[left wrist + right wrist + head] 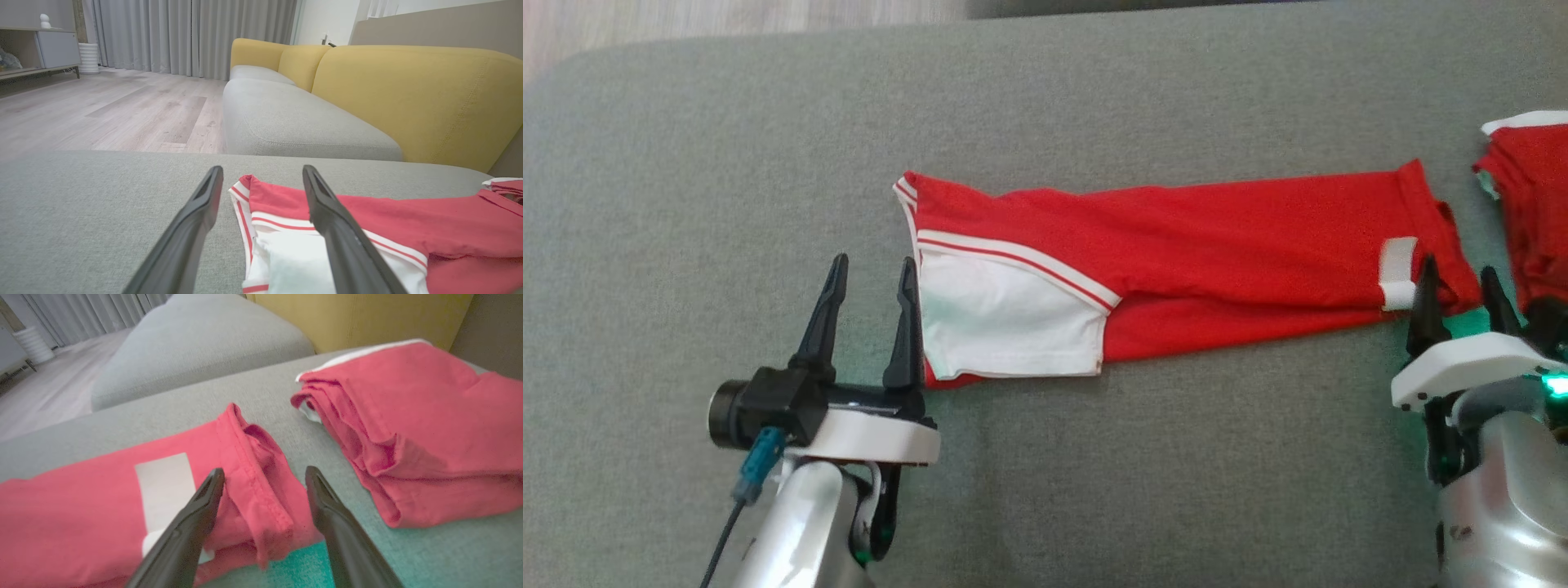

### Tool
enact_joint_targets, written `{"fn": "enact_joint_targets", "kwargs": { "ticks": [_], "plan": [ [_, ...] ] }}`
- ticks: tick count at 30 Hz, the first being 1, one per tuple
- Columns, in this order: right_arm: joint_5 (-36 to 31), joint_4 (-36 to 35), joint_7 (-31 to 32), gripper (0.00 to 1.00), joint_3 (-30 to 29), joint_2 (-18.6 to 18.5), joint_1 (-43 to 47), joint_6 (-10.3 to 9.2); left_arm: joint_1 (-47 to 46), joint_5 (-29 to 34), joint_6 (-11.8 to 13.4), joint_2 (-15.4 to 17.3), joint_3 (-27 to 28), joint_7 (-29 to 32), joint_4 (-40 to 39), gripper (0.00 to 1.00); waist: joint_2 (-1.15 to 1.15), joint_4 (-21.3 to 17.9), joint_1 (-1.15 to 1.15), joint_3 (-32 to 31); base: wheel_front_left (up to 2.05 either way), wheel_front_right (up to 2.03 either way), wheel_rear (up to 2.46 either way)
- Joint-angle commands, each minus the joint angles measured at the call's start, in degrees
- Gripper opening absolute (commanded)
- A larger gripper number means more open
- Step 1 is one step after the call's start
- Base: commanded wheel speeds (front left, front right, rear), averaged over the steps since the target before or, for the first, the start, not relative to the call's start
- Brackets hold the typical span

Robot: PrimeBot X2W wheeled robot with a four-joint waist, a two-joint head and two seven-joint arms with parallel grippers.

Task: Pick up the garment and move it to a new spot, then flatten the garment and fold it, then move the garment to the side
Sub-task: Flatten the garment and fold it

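- Now flat on the grey cushion (686, 163): red garment (1217, 237), folded into a long strip, white panel (996, 318) at its left end.
- Left hand (872, 261) low at that left end, fingers apart, one over the white panel, the other over bare cushion.
- Right hand (1458, 268) at the strip's right end, fingers apart, astride the bunched red hem beside a white tag (1398, 273).
- Just past that end, apart from the strip: second folded red pile (1535, 196).

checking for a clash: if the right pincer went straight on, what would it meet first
Probably the garment, whose bunched end lies just ahead of the right pincer; the pile sits off to its side.
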Motion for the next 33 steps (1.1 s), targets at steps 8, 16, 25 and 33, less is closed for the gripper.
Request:
{"fn": "enact_joint_targets", "kwargs": {
  "ticks": [8, 16, 25, 33],
  "plan": [
    [-4.5, 9.6, -1.8, 1.00, -4.3, -0.3, -6.0, -0.04, -2.7, 1.4, -1.0, 0.0, 3.7, -0.3, -0.9, 1.00, 0.00, 0.6, -0.01, 1.6, 0.00, 0.00, 0.00],
    [-4.7, 14.7, -4.8, 0.00, -3.3, -0.3, -9.6, -0.04, -3.3, 2.0, -0.9, -0.1, 4.6, -0.3, -0.6, 1.00, 0.00, -0.8, -0.01, 1.4, 0.00, 0.00, 0.00],
    [-7.7, 7.2, -4.8, 0.00, -11.2, -4.1, -9.6, -0.04, -2.4, 0.8, -0.7, -0.1, 4.2, -0.3, -0.6, 1.00, 0.00, -2.4, -0.01, -1.2, 0.00, 0.00, 0.00],
    [-5.9, 1.0, -1.1, 0.00, -10.1, -4.3, -9.1, -0.04, -1.6, -0.2, -0.2, -0.1, 3.4, -0.3, -0.5, 1.00, 0.00, -2.3, -0.01, -3.3, 0.00, 0.00, 0.00]
  ]
}}
